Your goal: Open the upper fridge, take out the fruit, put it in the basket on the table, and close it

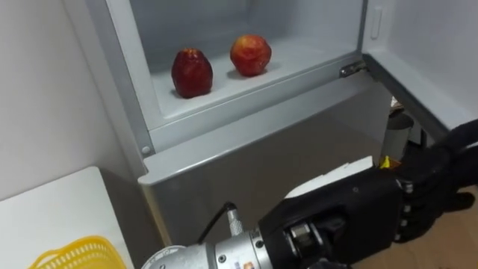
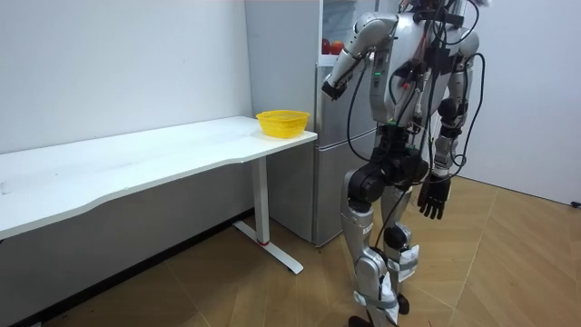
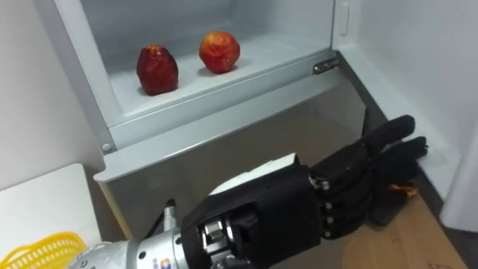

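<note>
Yellow basket: sits at the table's near right corner, likely where the fruit is to go.
Dark apple: stands upright near the left front of the upper shelf, apart from its neighbour. It is the closer one to reach for.
Bright apple: sits mid-shelf and further back, so it is better left for a second trip.
Left hand: empty, with fingers stretched out and relaxed. It hangs below the shelf's front edge, off to the right of both apples.
Next move: lift the hand above the front edge, then swing it left and in. Spread the thumb wide and come at the dark apple from the front, closing round its widest part. A glancing touch would probably roll it against the wall or into the other apple.
Door: open at the right, so keep the forearm off it.
Right hand: hangs at the robot's side with loose fingers, holding nothing.
</note>
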Tool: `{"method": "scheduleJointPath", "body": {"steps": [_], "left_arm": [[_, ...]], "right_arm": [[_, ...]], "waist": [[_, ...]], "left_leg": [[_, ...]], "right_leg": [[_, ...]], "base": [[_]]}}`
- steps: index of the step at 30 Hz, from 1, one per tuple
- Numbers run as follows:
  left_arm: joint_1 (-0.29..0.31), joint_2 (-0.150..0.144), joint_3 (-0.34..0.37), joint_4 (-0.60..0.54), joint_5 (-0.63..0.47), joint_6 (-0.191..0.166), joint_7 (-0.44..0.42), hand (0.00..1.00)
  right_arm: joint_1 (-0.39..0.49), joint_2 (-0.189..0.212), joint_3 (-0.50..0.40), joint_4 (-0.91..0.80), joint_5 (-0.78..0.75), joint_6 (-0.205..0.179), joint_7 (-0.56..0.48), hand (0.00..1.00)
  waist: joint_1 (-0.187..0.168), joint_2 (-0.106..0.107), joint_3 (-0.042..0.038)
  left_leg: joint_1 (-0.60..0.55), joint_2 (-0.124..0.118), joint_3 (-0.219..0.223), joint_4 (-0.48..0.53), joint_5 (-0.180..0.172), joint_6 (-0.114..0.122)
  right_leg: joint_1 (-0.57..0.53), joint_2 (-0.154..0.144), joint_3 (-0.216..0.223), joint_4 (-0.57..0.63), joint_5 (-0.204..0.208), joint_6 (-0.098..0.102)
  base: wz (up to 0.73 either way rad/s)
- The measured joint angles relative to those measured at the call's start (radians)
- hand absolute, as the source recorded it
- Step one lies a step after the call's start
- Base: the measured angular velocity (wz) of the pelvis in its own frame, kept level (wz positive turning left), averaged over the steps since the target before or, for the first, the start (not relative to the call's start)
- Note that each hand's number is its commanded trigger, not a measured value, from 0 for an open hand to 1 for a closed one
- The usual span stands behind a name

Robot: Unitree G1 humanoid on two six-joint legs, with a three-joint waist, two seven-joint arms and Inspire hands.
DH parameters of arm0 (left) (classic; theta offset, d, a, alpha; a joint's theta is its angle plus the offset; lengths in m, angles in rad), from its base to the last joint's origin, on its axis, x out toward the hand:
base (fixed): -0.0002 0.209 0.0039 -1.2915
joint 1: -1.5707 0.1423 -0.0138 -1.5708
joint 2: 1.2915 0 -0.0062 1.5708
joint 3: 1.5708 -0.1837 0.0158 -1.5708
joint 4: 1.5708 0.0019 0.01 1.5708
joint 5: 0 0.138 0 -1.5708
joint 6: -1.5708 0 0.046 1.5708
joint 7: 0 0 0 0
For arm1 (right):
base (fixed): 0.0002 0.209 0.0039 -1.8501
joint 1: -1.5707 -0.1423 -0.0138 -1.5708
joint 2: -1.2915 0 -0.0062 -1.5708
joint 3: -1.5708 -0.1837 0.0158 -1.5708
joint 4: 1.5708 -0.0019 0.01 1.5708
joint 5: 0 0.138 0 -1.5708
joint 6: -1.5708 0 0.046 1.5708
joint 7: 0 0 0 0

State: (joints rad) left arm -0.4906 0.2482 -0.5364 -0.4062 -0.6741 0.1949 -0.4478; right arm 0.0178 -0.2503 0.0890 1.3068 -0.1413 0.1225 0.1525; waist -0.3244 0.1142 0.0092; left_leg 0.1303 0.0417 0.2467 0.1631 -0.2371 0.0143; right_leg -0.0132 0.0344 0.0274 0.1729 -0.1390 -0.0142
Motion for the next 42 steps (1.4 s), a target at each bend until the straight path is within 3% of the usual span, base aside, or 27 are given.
{"method": "scheduleJointPath", "body": {"steps": [6,16,22,27,29,31,32,33,37,42], "left_arm": [[-0.001,-0.025,-0.010,-0.001,-0.001,0.000,0.003,0.00],[-0.001,-0.030,-0.007,-0.013,0.000,0.000,0.005,0.00],[-0.001,-0.031,0.057,-0.041,0.012,-0.008,0.006,0.00],[0.006,0.003,0.117,-0.066,0.078,-0.010,0.036,0.00],[0.012,0.019,0.168,-0.102,0.099,-0.014,0.050,0.00],[0.022,0.035,0.210,-0.129,0.112,-0.025,0.070,0.00],[0.036,0.039,0.234,-0.150,0.132,-0.036,0.087,0.00],[0.049,0.039,0.254,-0.161,0.141,-0.047,0.098,0.00],[0.108,0.047,0.309,-0.180,0.145,-0.062,0.137,0.00],[0.208,0.051,0.459,-0.200,0.154,-0.085,0.196,0.00]], "right_arm": [[-0.004,-0.004,0.000,0.002,0.018,0.000,0.001,0.00],[-0.018,-0.009,0.000,0.012,0.015,-0.004,0.003,0.00],[-0.005,-0.009,0.003,0.017,0.013,-0.013,0.010,0.00],[0.000,-0.008,0.006,0.034,0.011,-0.015,0.009,0.00],[0.013,-0.008,0.006,0.032,0.004,-0.025,0.002,0.00],[0.014,-0.008,0.005,0.031,-0.023,-0.025,-0.002,0.00],[0.016,-0.007,0.006,0.029,-0.029,-0.026,-0.007,0.00],[0.022,-0.006,0.005,0.027,-0.029,-0.031,-0.015,0.00],[0.041,0.000,0.006,0.024,-0.056,-0.041,-0.043,0.00],[0.039,0.029,-0.017,0.022,-0.096,-0.049,-0.076,0.00]], "waist": [[0.000,0.002,-0.0017],[0.004,-0.004,0.0018],[0.031,-0.015,0.0064],[0.089,-0.032,0.0048],[0.129,-0.041,0.0039],[0.148,-0.045,0.0018],[0.157,-0.041,-0.0044],[0.173,-0.043,-0.0053],[0.220,-0.042,-0.0066],[0.281,-0.044,-0.0063]], "left_leg": [[-0.001,0.002,0.001,0.000,0.000,0.000],[0.001,0.002,0.001,-0.003,0.000,0.000],[0.001,0.002,0.000,-0.003,0.000,0.000],[0.000,0.003,-0.007,-0.002,0.000,0.000],[-0.001,0.005,-0.008,-0.002,0.000,0.000],[-0.008,0.006,-0.026,-0.002,0.000,0.000],[-0.014,0.005,-0.044,-0.001,0.000,0.000],[-0.014,0.005,-0.052,-0.001,0.000,0.000],[-0.011,0.007,-0.072,0.000,0.000,0.000],[-0.016,-0.001,-0.120,0.000,0.000,-0.001]], "right_leg": [[0.000,0.000,-0.001,0.000,0.001,-0.001],[0.000,0.001,-0.003,0.000,0.001,-0.001],[0.000,0.002,-0.004,0.000,0.001,-0.001],[0.000,0.002,-0.011,-0.001,0.002,-0.003],[0.001,0.001,-0.015,0.000,0.002,-0.003],[0.003,-0.001,-0.033,0.000,0.002,-0.003],[0.004,-0.003,-0.053,0.000,0.002,-0.003],[0.004,-0.006,-0.066,-0.001,0.002,-0.003],[0.021,-0.014,-0.106,-0.004,0.002,-0.003],[0.032,-0.015,-0.144,-0.005,0.002,-0.003]], "base": [[0.00],[0.00],[-0.01],[0.01],[0.07],[0.22],[0.40],[0.33],[0.28],[0.22]]}}
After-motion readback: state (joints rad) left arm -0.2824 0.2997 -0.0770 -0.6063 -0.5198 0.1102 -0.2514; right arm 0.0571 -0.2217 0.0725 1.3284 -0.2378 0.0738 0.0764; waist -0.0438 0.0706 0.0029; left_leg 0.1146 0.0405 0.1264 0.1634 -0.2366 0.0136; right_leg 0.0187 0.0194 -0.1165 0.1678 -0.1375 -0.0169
